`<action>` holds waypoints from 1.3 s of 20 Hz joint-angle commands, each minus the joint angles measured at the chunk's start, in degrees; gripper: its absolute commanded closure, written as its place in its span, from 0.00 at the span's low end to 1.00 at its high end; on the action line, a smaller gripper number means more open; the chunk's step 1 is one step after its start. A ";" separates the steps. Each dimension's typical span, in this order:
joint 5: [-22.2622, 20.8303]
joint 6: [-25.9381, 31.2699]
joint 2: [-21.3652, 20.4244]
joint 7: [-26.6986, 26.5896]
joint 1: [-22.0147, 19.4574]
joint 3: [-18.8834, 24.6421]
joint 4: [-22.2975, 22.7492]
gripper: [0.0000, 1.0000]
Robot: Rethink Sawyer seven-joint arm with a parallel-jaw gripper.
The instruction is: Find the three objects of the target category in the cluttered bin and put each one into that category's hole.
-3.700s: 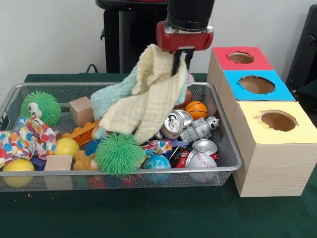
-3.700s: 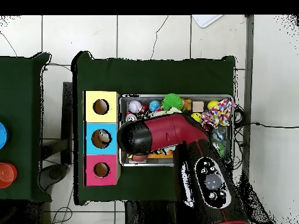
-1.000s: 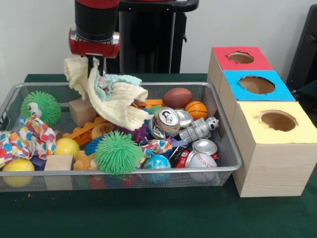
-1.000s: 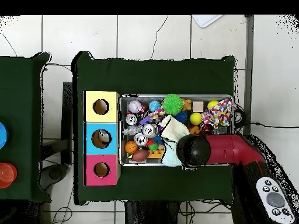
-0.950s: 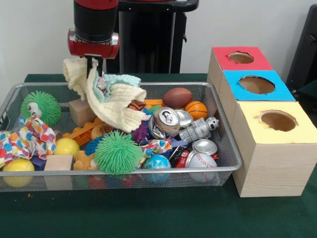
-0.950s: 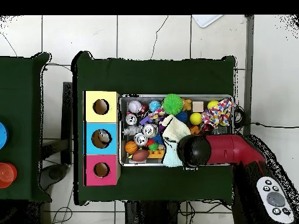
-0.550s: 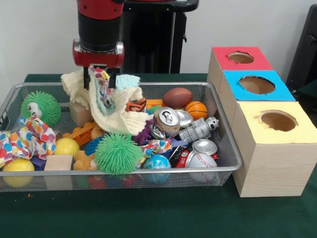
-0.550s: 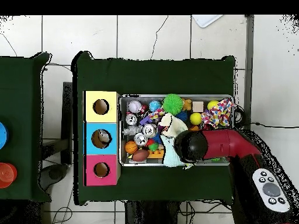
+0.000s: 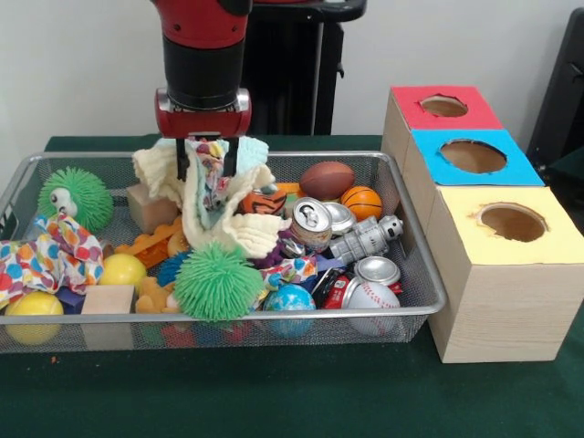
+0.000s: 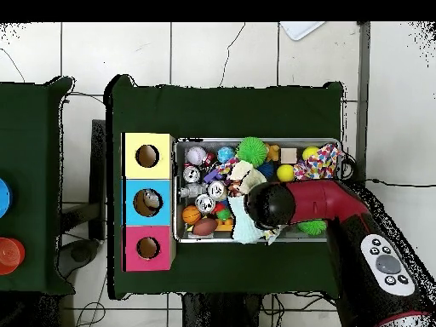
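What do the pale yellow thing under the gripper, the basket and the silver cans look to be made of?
The pale yellow cloth looks like soft woven cotton, matte: it crumples and drapes in folds. The basket appears to be fine metal wire mesh with a shiny rim; you can see through its walls. The cans look like thin aluminium, glossy, with pull-tab tops and dents.

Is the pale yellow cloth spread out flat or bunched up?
Bunched up. The yellow cloth hangs in crumpled folds around the gripper and drapes over toys in the wire bin.
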 commanded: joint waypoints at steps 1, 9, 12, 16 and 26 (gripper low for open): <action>-1.53 4.12 -0.65 -14.06 -1.35 4.83 -2.90 0.00; -2.03 12.12 -2.44 -23.17 -3.71 6.98 -8.05 0.00; -1.00 16.25 -3.68 -25.80 -4.43 8.32 -9.82 0.00; 0.11 19.25 -5.41 -28.39 -6.44 10.12 -9.89 0.00; 1.40 21.20 -6.62 -27.47 -7.04 12.08 -9.25 0.00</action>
